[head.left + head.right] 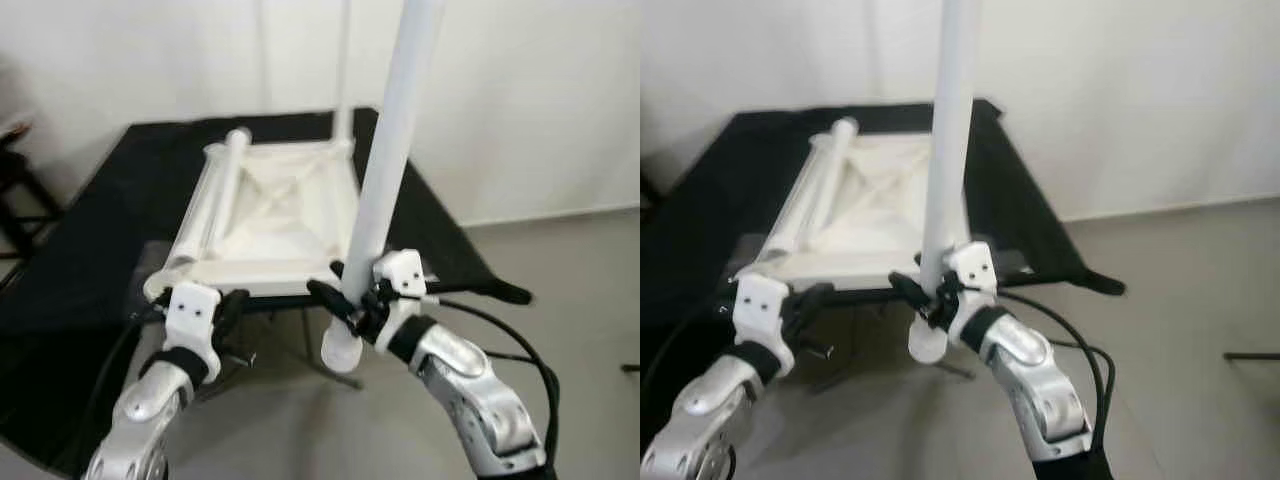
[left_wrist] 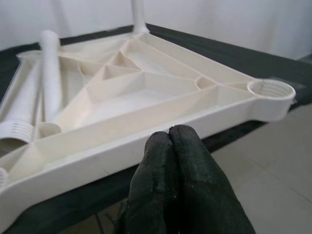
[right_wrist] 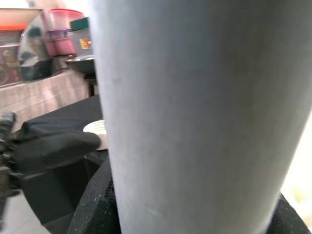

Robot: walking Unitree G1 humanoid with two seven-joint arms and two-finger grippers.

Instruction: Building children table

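The right gripper [image 1: 352, 297] is clamped around a white table leg [image 1: 385, 170], holding it upright just off the near right corner of the upturned white tabletop [image 1: 275, 215]. The left gripper [image 2: 178, 161] has its fingers pressed together, empty, just before the tabletop's near edge. The tabletop lies underside up on a black-covered table [image 1: 90, 250]. One leg [image 1: 343, 70] stands screwed in at its far right corner; two loose legs [image 1: 210, 195] lie along its left side. Its near right socket [image 2: 271, 91] gapes empty, overhanging open grey floor [image 1: 570, 290].
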